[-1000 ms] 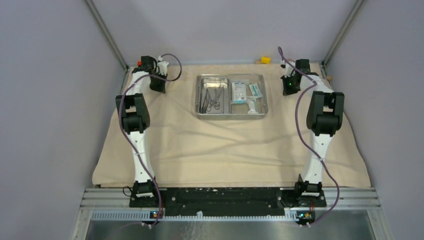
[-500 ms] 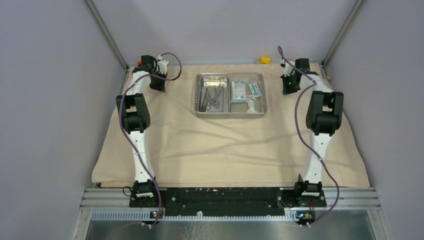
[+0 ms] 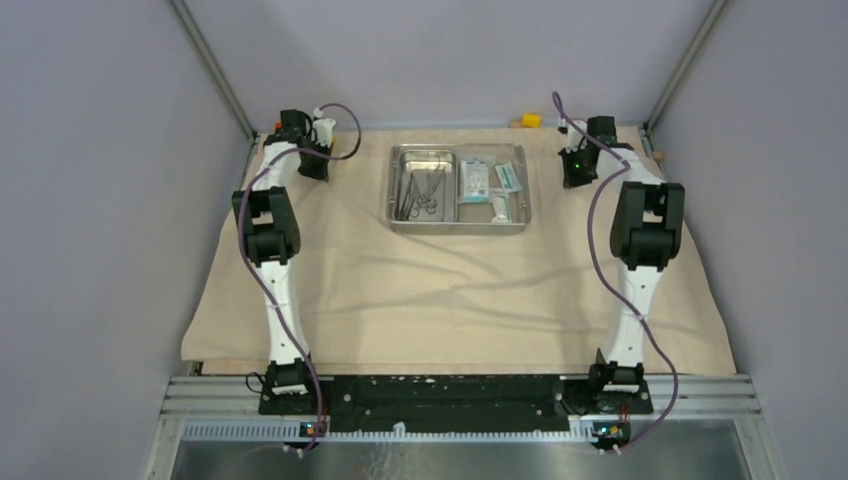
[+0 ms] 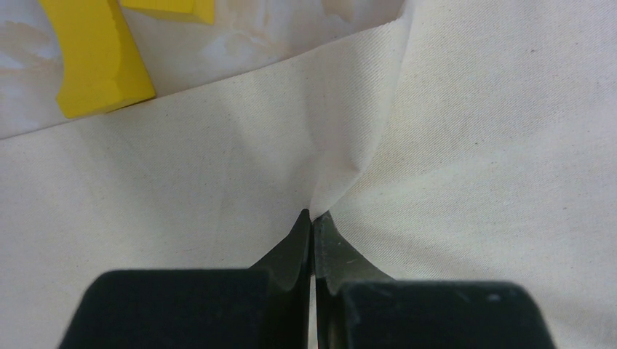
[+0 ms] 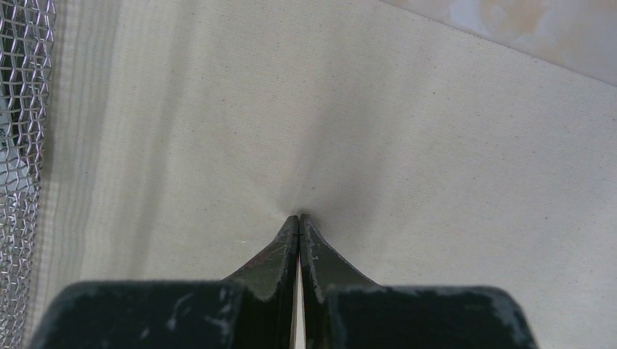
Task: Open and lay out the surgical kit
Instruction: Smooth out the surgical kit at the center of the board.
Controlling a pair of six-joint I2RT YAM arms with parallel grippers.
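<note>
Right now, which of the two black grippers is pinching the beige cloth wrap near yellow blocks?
The left gripper: its wrist view shows yellow blocks just beyond the edge of the beige cloth wrap. The right gripper pinches cloth beside silver mesh instead.

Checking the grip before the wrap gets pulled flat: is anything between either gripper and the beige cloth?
Nothing visible. The left gripper and right gripper are each shut directly on the beige cloth, which puckers at their tips. A yellow block lies past the cloth's edge, not in between.
</note>
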